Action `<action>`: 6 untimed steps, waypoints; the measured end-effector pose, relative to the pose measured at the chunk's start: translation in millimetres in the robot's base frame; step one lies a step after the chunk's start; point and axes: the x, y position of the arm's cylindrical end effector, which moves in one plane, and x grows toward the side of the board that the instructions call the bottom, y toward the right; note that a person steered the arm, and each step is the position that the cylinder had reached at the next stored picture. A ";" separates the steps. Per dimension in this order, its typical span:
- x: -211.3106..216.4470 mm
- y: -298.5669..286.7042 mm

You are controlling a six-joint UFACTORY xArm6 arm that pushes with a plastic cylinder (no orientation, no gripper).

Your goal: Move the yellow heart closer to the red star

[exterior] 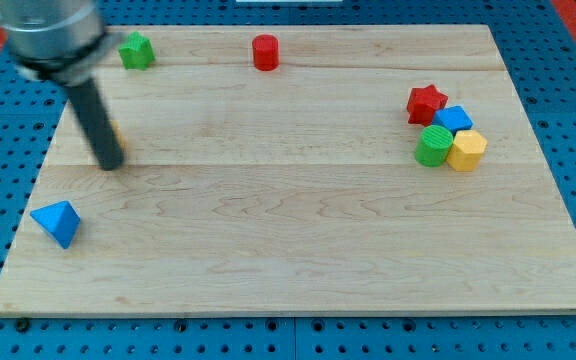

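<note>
The red star (426,103) lies at the view's right, in a tight cluster with other blocks. My tip (111,164) rests on the board at the view's left, far from the star. A thin sliver of yellow (117,133) shows at the rod's right edge just above the tip. The rest of that block is hidden behind the rod, so I cannot make out its shape.
A blue block (453,119), a green cylinder (433,146) and a yellow hexagon (467,149) crowd the star's lower right. A red cylinder (265,52) and a green block (137,50) sit near the top edge. A blue triangle (56,221) lies at lower left.
</note>
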 end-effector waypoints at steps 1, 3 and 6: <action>-18.5 -51.6; -46.0 21.3; -40.0 227.6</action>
